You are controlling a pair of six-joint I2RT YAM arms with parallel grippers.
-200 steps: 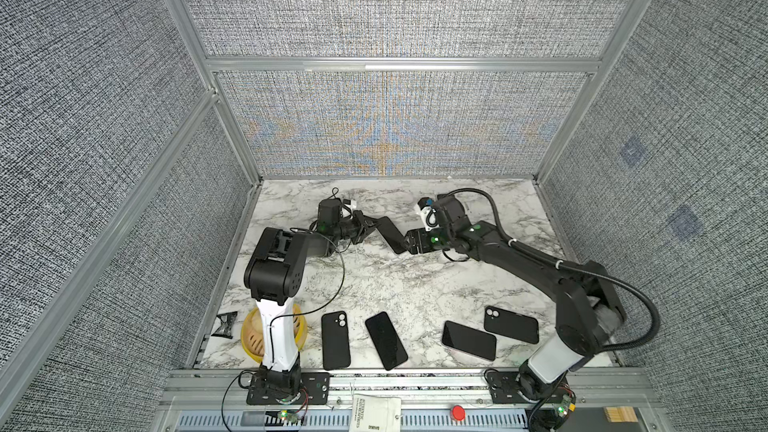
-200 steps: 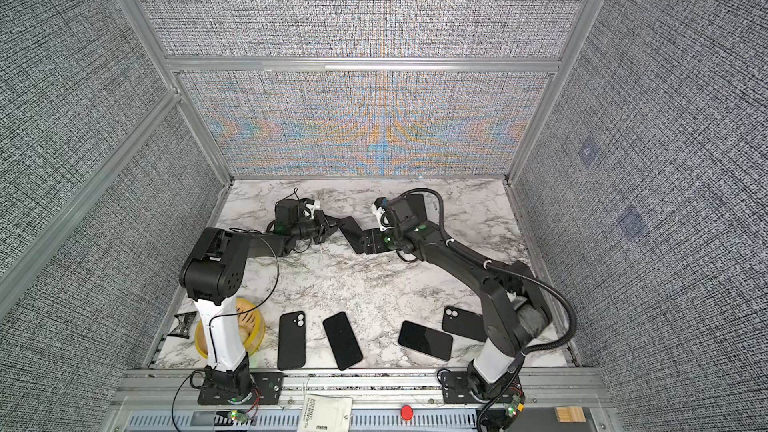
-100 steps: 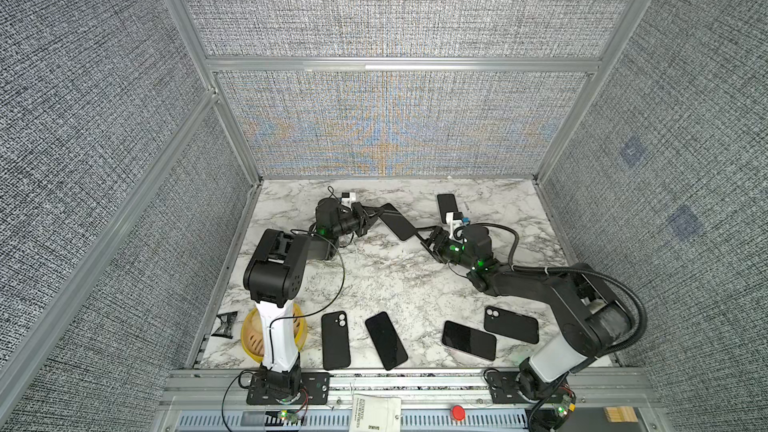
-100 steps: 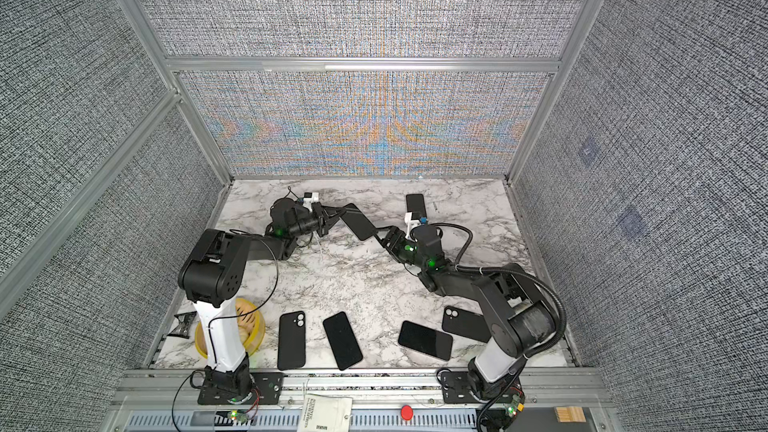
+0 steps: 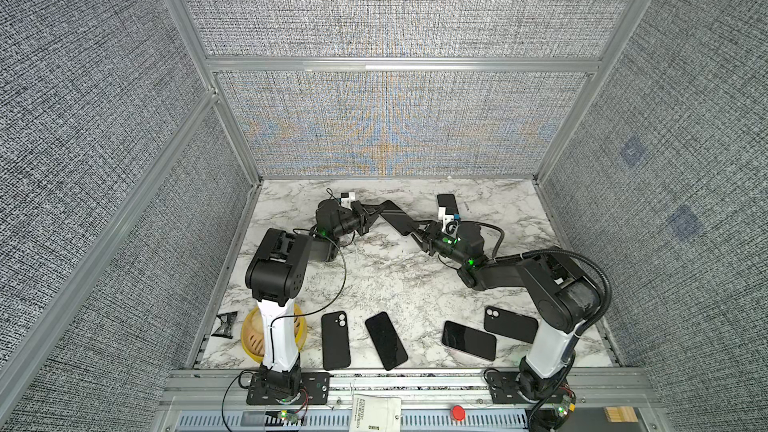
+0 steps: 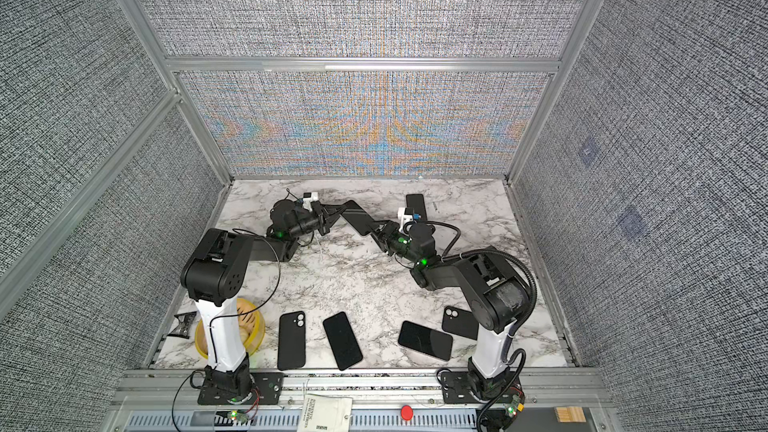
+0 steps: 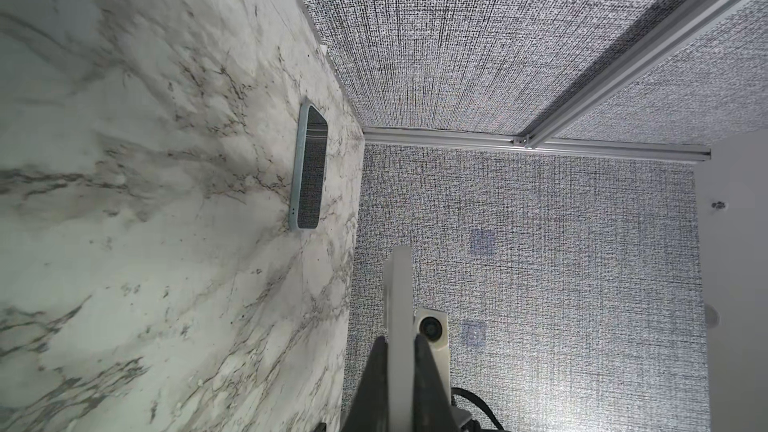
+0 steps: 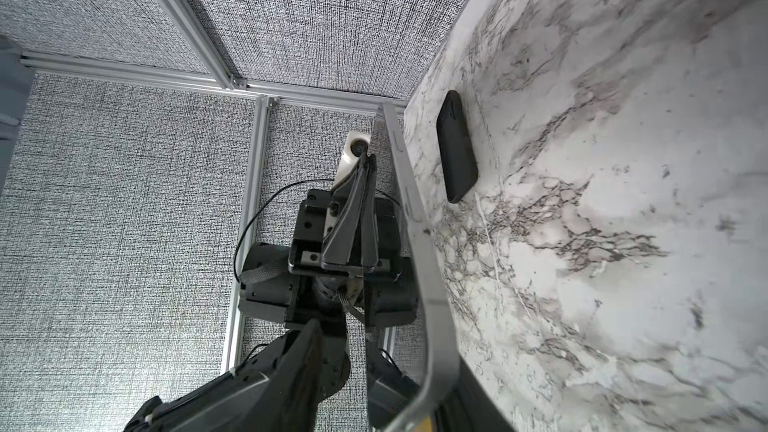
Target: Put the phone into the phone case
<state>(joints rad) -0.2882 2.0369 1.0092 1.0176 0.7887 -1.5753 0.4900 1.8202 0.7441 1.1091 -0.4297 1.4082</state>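
Silver-edged phone (image 5: 400, 219) sits clamped in the left gripper (image 5: 379, 210); I cannot tell if the right gripper (image 5: 423, 231) holds it, so seat that grip squarely first.

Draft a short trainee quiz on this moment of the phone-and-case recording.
1. True or false: the left gripper is shut on the lifted phone.
2. The back phone, near the rear wall, is: A) flat on the table B) standing on edge C) stacked on another phone.
3. Fill in: the yellow bowl stands beside the ___ arm's base.
Key: 1 true; 2 A; 3 left.
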